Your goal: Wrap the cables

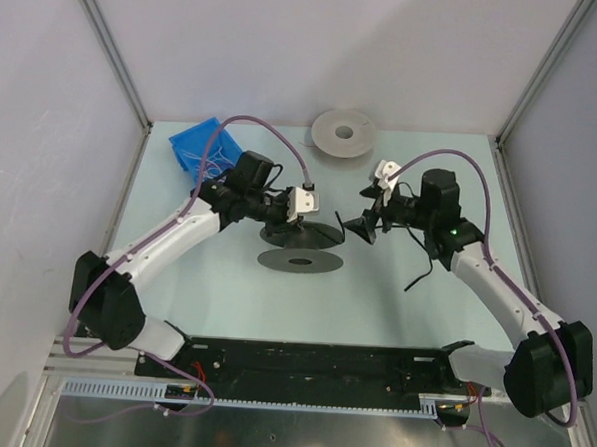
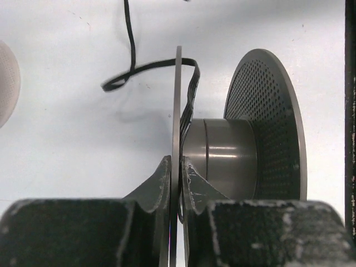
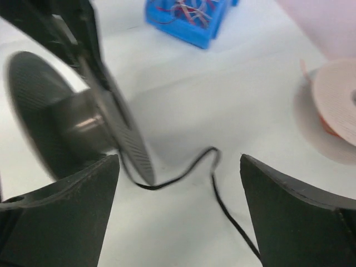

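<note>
l gripper [image 2: 177, 167] pinches spool [image 2: 222, 150] by its flange. cable [image 3: 167, 182] trails off hub twd r gripper [image 3: 179, 161], lying crosswise under its wide-spread fingers; r arm nearer the slack.

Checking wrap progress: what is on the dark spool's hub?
The black cable reaches the hub beside the flange the left gripper clamps; the rest shown is bare. The fingers hide its lower part.

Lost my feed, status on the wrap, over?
Left gripper shut on dark spool flange. Right gripper open over cable. Cable trails loose off hub. White spool sits apart.
</note>
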You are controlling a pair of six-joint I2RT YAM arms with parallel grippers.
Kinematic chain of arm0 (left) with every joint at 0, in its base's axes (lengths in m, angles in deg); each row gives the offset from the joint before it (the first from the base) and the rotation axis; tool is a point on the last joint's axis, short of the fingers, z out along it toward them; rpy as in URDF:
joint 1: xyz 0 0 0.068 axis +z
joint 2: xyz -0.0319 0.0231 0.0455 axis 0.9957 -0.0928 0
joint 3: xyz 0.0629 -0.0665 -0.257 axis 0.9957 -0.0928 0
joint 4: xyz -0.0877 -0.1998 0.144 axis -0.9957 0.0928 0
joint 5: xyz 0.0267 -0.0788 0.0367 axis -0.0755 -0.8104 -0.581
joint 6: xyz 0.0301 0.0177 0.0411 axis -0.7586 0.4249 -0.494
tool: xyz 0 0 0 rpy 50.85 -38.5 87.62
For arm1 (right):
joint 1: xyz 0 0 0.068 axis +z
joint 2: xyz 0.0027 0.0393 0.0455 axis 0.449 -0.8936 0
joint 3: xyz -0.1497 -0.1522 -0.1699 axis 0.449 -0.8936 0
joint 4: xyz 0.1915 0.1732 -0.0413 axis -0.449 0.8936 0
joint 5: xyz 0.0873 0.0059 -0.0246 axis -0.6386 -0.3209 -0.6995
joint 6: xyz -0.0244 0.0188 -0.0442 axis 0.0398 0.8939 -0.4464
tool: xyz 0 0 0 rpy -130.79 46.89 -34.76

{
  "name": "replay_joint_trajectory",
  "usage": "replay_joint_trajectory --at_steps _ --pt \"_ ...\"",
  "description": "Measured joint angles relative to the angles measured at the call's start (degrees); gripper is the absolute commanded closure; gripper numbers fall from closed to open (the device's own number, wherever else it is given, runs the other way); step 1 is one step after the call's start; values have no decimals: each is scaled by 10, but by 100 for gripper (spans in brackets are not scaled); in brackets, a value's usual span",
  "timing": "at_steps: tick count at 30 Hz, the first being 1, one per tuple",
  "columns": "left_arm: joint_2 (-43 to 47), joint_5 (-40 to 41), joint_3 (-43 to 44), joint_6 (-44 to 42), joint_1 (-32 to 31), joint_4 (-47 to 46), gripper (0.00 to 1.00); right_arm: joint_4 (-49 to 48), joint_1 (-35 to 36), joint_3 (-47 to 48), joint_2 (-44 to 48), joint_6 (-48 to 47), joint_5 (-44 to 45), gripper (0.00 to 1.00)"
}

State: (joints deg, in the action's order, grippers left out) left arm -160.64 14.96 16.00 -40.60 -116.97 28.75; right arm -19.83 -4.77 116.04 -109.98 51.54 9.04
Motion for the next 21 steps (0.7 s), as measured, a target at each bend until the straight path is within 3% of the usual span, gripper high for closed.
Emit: replay_joint_trajectory --at_steps 6,12,21 --pt "37 13 30 18 0 22 100 -12 -54 0 13 9 42 1" --pt "51 24 124 61 15 28 100 -16 -138 0 -7 -17 33 1" --pt "51 30 254 152 28 28 100 -3 -147 0 -83 -68 -22 5"
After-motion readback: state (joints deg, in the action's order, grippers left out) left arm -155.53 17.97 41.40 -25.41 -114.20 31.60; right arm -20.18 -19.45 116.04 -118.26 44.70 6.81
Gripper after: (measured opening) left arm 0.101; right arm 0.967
